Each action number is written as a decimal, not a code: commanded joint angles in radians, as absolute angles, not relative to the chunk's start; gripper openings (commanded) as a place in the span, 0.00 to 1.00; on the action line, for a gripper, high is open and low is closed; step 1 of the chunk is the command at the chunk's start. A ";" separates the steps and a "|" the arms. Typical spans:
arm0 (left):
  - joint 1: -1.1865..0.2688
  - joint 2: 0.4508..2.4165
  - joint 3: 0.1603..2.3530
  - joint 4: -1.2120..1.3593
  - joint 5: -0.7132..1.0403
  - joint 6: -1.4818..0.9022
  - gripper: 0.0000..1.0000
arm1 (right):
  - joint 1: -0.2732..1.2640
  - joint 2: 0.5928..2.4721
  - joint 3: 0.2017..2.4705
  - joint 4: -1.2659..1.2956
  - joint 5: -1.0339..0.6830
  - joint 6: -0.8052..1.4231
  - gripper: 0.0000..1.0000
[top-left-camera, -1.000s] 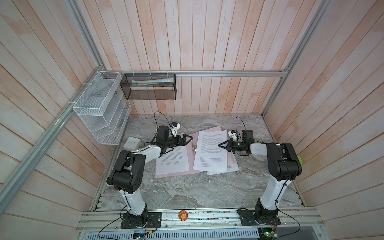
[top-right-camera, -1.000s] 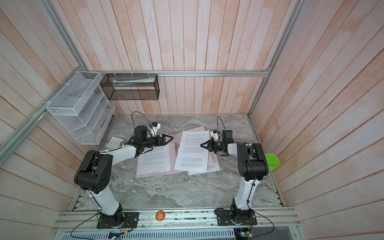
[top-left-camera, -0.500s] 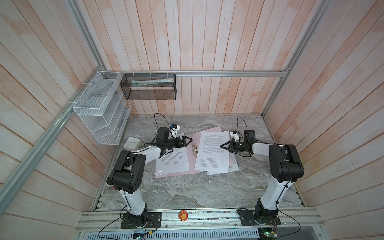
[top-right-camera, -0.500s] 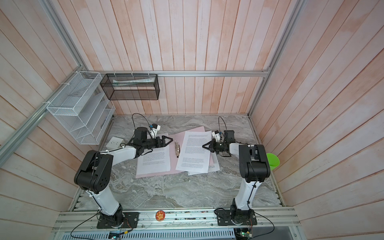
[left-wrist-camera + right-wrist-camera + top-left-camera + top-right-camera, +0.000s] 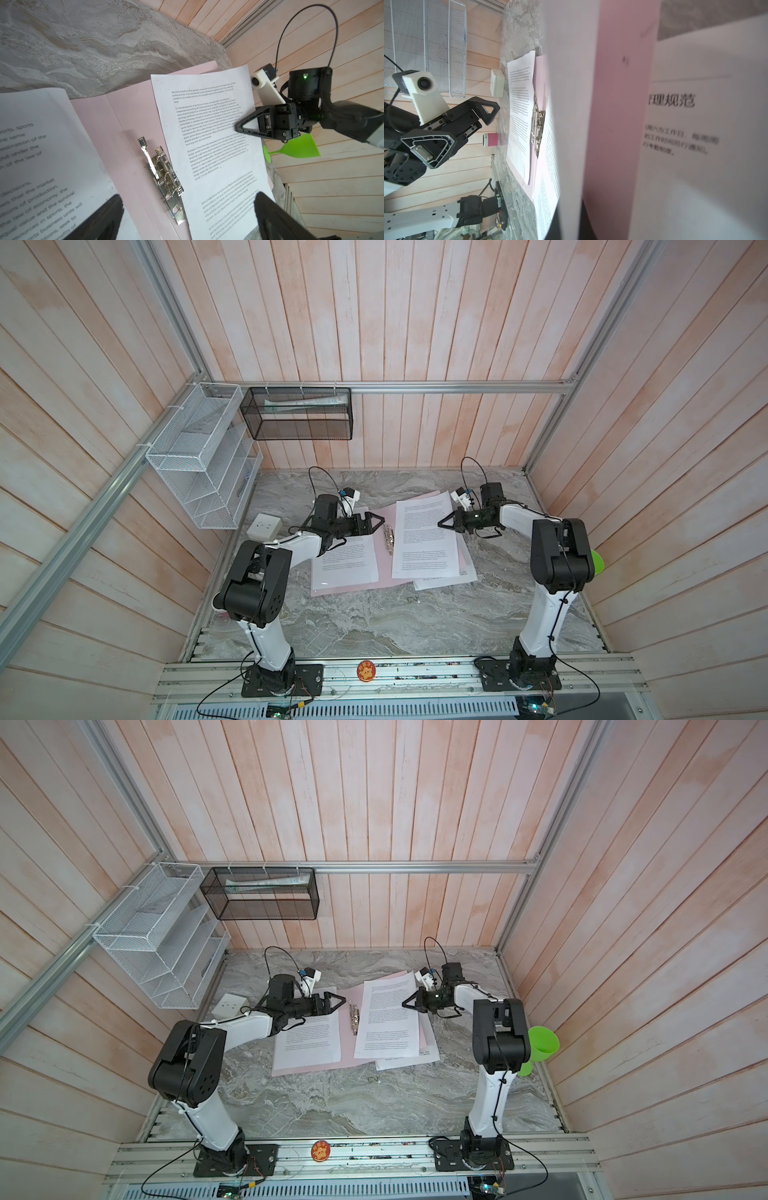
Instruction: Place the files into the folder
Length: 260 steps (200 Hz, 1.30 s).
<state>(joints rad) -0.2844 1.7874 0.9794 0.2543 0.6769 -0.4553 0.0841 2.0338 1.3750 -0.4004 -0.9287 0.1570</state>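
Files (image 5: 424, 547); R end effector (image 5: 440, 525) pinches edge; arm (image 5: 519, 516) low, outstretched

White links (image 5: 301, 549), black joints (image 5: 255, 585); left claw (image 5: 379, 521) and right claw (image 5: 443, 524) black, triangular.

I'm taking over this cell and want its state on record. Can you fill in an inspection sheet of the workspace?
Surface: grey marble table, nothing spilled that I can see.
Job's things: pink folder lies open, silver clip at its spine; left sheet on its left cover; right sheet over its right cover; more sheets poke out beneath.
Clutter: white socket box; green cup by the right wall.
Grippers: left gripper open near the spine; right gripper shut on the right sheet's edge.
Cables: black cable arcs over each wrist.
Surroundings: white wire rack and black mesh basket on wooden walls.
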 commanded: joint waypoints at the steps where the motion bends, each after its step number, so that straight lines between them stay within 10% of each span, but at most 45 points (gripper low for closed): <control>1: -0.282 1.787 0.977 0.246 0.693 -0.428 1.00 | 0.098 2.097 1.457 -0.591 -0.899 0.028 0.00; 105: -0.282 1.790 0.962 0.243 0.698 -0.420 1.00 | 0.173 2.230 1.728 -0.786 -0.800 -0.087 0.00; 168: -0.282 1.792 0.965 0.232 0.680 -0.422 1.00 | 0.178 2.123 1.653 -0.673 -0.786 0.056 0.76; 187: -0.283 1.789 0.963 0.233 0.670 -0.424 1.00 | 0.169 2.074 1.639 -0.675 -0.650 0.103 0.79; 235: -0.283 1.770 0.959 0.245 0.671 -0.440 1.00 | 0.053 1.862 1.479 -0.612 -0.402 0.173 0.73; 242: -0.284 1.766 0.957 0.249 0.670 -0.444 1.00 | 0.027 1.833 1.427 -0.586 -0.421 0.172 0.59; 250: -0.286 1.763 0.953 0.258 0.667 -0.454 1.00 | -0.006 1.802 1.357 -0.550 -0.442 0.178 0.15; 260: -0.293 1.759 0.950 0.272 0.660 -0.467 1.00 | -0.046 1.764 1.276 -0.503 -0.477 0.190 0.11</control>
<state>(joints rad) -0.2844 1.7874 0.9733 0.2436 0.6750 -0.4492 0.0322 1.8175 1.4311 -0.5800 -0.4934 0.1535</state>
